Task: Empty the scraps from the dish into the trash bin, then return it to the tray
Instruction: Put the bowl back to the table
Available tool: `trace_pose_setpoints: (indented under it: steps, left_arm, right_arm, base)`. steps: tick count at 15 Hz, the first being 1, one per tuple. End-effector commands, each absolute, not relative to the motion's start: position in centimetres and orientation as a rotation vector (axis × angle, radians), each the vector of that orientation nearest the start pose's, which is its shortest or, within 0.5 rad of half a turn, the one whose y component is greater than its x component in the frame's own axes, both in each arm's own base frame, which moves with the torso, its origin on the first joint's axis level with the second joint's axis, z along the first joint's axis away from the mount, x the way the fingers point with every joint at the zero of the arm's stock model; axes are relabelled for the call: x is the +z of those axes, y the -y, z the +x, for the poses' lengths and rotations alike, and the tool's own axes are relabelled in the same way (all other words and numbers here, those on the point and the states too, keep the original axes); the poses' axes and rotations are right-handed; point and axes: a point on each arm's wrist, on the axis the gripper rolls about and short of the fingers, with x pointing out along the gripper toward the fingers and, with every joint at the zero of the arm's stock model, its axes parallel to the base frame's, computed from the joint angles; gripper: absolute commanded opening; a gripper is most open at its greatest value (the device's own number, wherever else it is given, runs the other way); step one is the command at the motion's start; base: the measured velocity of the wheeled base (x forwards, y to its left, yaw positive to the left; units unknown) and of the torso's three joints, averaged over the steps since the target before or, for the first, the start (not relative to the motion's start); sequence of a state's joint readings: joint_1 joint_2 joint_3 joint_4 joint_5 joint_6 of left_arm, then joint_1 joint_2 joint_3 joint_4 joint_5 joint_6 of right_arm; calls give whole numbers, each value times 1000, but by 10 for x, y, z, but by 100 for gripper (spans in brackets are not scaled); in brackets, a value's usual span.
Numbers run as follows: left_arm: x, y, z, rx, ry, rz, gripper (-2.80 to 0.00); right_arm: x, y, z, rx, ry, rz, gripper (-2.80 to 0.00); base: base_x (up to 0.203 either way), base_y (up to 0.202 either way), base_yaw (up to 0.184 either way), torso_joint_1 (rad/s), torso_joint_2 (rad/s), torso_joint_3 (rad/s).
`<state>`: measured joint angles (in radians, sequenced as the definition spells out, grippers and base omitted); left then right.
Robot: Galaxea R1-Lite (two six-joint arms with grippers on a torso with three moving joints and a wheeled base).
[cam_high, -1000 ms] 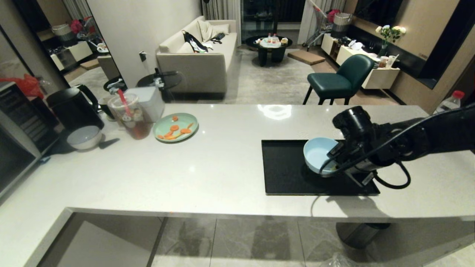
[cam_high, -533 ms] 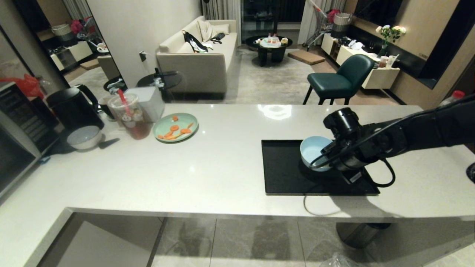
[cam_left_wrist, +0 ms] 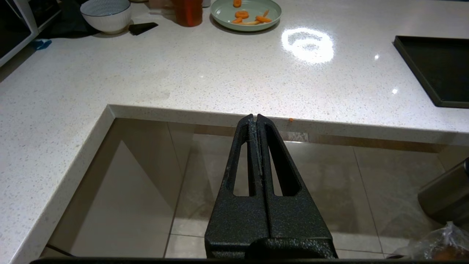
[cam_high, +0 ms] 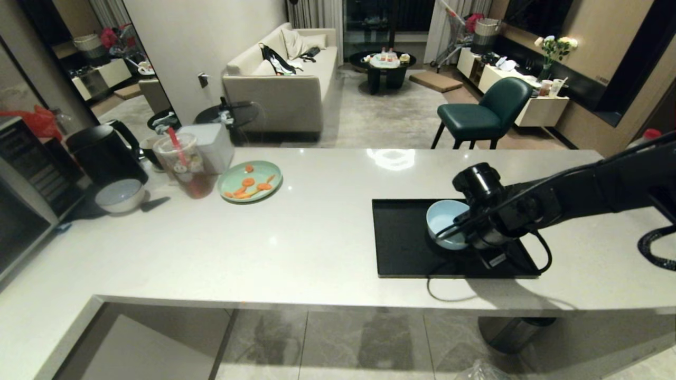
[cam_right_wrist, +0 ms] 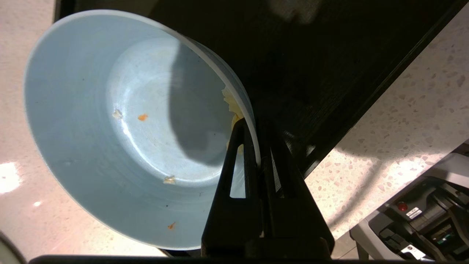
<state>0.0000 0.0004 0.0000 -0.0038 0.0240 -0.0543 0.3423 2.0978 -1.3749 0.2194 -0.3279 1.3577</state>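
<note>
Since the dish (cam_right_wrist: 110, 139) holds only a few specks and a pale bit at the rim, emptying looks done; return to the tray (cam_high: 401, 248) is what remains. Right gripper (cam_right_wrist: 256, 146) pinches the dish rim, one finger inside, one outside. Dish is tilted over the tray's middle; contact with the tray cannot be told. Not yet released. Left gripper (cam_left_wrist: 255, 119) parked above counter height by the front (cam_left_wrist: 220, 80) edge, fingers pressed together, empty.
</note>
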Motion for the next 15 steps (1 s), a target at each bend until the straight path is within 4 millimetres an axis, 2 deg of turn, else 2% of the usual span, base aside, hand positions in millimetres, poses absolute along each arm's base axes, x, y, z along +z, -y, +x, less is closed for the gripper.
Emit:
trace_pose_setpoints:
  steps: [1,5,11,15]
  left_arm:
    - [76,-1,-23,24,4,-55,-280]
    - [76,-1,-23,24,4,-55,-280]
    - [76,-1,-23,24,4,-55,-280]
    - [76,-1,-23,24,4,-55,-280]
  right_arm:
    - [110,-126,374,-585,-739,953,-280]
    - [104,-129,379,-598,-741,973,-280]
    - [97,-145,375,-581,-769,959,-280]
    - [95,-144,374,-592,-772,965,-280]
  base:
    - [0,0,0,0,0,0]
    - [0,0,0,0,0,0]
    - [0,0,0,0,0,0]
    - [0,0,0,0,0,0]
